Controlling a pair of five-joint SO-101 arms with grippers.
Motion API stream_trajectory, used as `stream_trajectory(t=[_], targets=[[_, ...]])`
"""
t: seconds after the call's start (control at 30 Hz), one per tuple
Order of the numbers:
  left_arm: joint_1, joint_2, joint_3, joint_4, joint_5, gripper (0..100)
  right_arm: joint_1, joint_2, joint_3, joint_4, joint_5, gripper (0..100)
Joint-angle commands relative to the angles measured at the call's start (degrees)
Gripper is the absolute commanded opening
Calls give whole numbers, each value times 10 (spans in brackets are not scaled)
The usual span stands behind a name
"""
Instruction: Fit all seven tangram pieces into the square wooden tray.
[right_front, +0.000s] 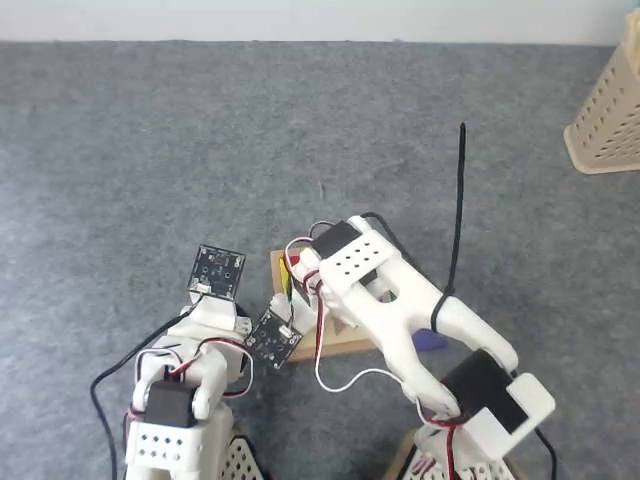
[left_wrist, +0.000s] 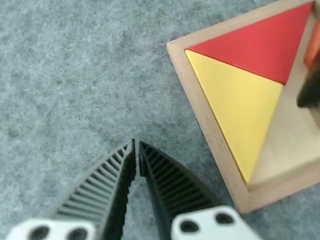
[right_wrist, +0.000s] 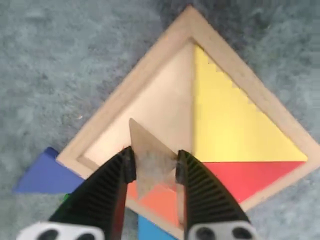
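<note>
White plastic shells on left arm and right arm, with grids of small round holes. Black servos at the joints. Red, white and black wires in loops; square black circuit boards near the wrists. Black ribbed fingers, tapered to points, on left gripper and right gripper; white bases with screw holes.

The tray was pale wood — inside it a yellow triangle and a red triangle, over it a tan piece, beside it a blue piece on grey carpet.
</note>
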Motion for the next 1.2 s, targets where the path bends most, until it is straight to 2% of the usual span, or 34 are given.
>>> stream_trajectory(t=[0.0, 0.33, 0.5, 0.57, 0.7, 0.77, 0.93, 1.07, 1.17], targets=[[-2, -12, -11, 4, 4, 12, 12, -3, -52, 22, -43, 150], [-2, -12, -11, 4, 4, 12, 13, -3, -62, 23, -63, 154], [-2, -12, -11, 4, 4, 12, 46, -8, -74, 17, -140, 154], [-2, -12, -11, 4, 4, 12, 70, -8, -89, 17, -196, 126], [-2, -12, -11, 4, 4, 12, 109, -8, -130, 22, -327, 0], [-2, -12, -11, 4, 4, 12, 124, -9, -144, 24, -410, 23], [-2, -12, -11, 4, 4, 12, 133, -9, -188, 54, -579, 7], [-2, -12, -11, 4, 4, 12, 134, -11, -240, 116, -721, 7], [-2, -12, -11, 4, 4, 12, 138, -39, -223, 126, -840, 7]])
